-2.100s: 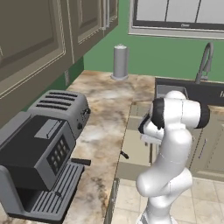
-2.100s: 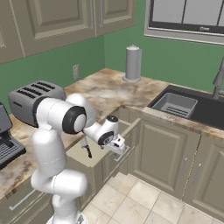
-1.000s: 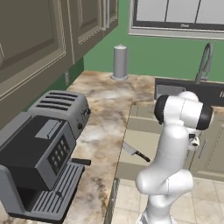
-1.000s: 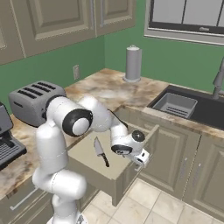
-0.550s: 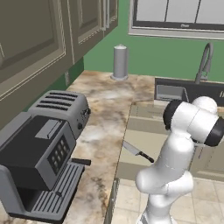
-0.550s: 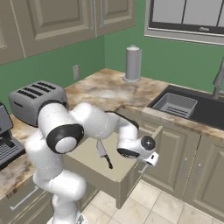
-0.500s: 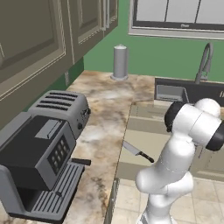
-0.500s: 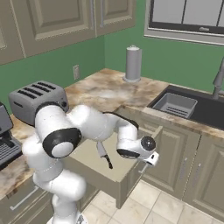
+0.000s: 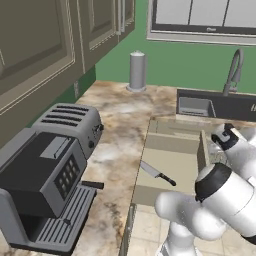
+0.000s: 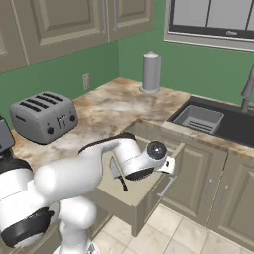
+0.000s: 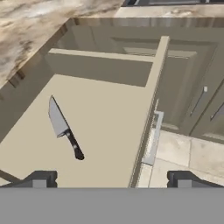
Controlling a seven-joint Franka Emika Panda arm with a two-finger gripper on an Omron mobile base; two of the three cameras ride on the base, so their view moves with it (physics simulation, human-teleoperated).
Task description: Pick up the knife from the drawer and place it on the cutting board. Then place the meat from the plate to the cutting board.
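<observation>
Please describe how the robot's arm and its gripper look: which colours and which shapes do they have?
The arm is glossy white, made of thick rounded segments with dark grey or black bands at the joints. The gripper ends in two small, dark grey, blocky fingertips. No cables or markings are visible.

Knife flat in drawer

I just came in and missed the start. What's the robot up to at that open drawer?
The arm is reaching over the open drawer, going for the knife that lies flat on its floor, blade toward the back. The pincer stands open above the drawer's front edge, off to the side of the knife and not touching it. Nothing is held yet.
</observation>
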